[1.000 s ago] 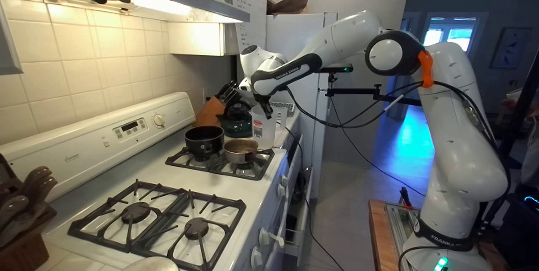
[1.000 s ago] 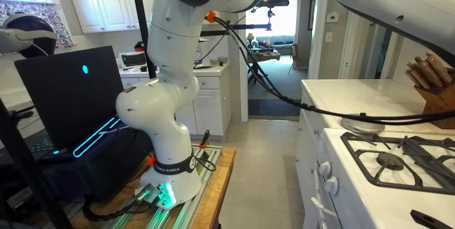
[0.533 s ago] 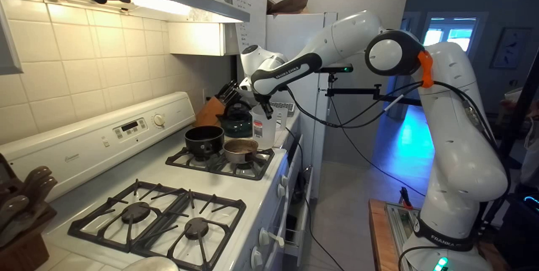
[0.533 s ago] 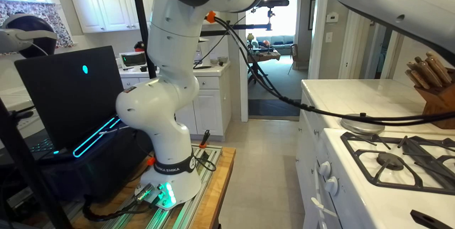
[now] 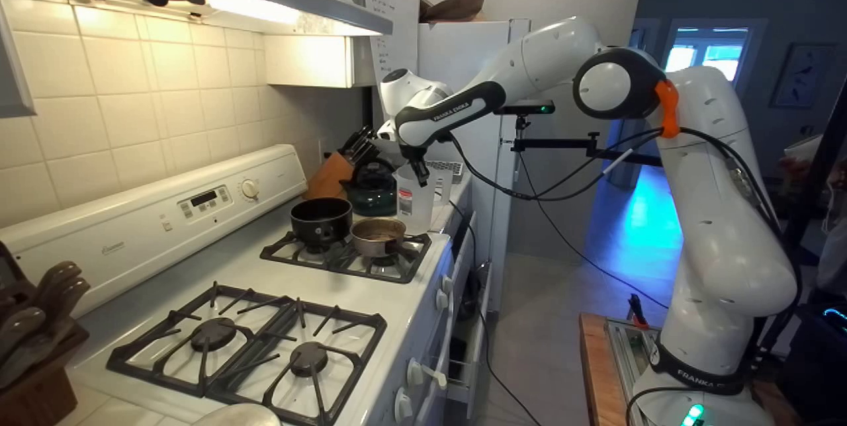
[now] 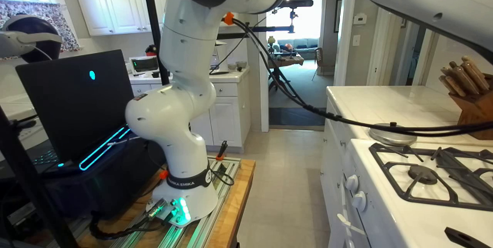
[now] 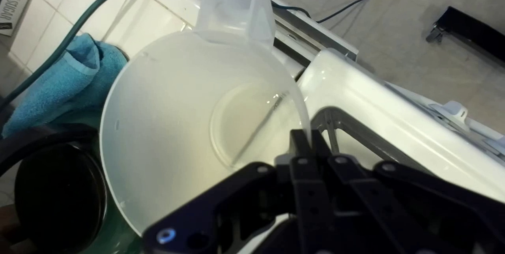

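Translucent plastic pitcher (image 7: 181, 108), just beside the green kettle (image 5: 372, 198): we have its rim pinched in our gripper (image 7: 310, 143), fingers nearly together; we should squeeze that thin wall squarely and hold it level, lest it twist.

Your arm (image 5: 714, 214) is wearing glossy white shells (image 5: 556, 49) and black bands (image 5: 456, 110) lettered FRANKA EMIKA; an orange clip (image 5: 669, 108) is gathering black cables (image 6: 331, 115), and your black gripper (image 7: 310, 139) is showing silvery screws (image 7: 388, 166).
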### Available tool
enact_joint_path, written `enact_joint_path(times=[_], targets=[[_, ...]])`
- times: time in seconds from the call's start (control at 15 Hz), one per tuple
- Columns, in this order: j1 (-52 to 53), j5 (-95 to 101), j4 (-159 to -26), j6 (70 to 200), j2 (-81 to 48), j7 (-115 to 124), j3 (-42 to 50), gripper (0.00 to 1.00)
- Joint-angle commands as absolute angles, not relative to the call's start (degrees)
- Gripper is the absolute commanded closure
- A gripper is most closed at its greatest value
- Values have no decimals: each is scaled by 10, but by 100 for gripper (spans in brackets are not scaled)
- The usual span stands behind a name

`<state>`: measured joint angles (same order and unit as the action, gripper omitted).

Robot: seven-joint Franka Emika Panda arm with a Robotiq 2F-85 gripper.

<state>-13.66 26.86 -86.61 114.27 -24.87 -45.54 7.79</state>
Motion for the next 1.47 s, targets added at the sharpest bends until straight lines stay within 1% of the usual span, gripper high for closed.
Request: enact_joint_path(times=[0.0,0.87,0.93,1.0,1.13,1.33,1.4], targets=[[-144,237,-839,1132,-256,-466,78,99],[-145,236,-827,1121,-267,-469,80,98],[-146,236,-826,1119,-269,-470,80,86],[-146,236,-823,1118,-270,-470,80,69],[-146,235,-816,1118,-273,-471,81,58],[-147,235,-804,1113,-278,-473,81,36],[-147,235,-801,1111,-279,-473,81,30]])
